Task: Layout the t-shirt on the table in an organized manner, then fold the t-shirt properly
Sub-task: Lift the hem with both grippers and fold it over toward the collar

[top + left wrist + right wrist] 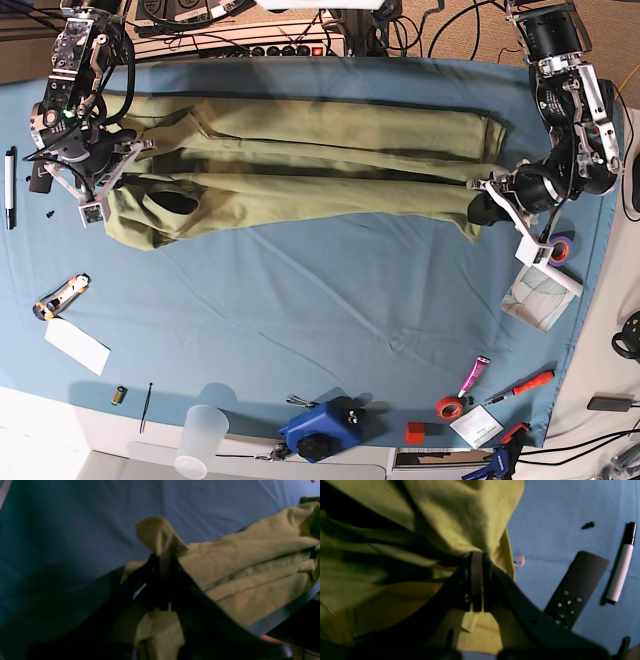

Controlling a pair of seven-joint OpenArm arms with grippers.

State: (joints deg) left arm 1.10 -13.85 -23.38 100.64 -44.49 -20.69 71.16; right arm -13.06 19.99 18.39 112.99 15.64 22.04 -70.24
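Arms reach in from the two far corners of the worktop (300, 300), each bent down so its claw sits at one end of the t-shirt (310, 160). The left claw (163, 555) is pressed together on a fold of the olive cloth, a small flap of it standing up just beyond the tips and the rest trailing off to one side over the teal cover. The right claw (477, 557) is likewise pinched shut on a bunched edge of the shirt, which drapes over and around its tips; a black remote (575, 587) and a white marker (620, 572) lie on the cover just beside it. Between the two claws the t-shirt is pulled out long and narrow, gathered in lengthwise creases, with the neck opening near the right claw.
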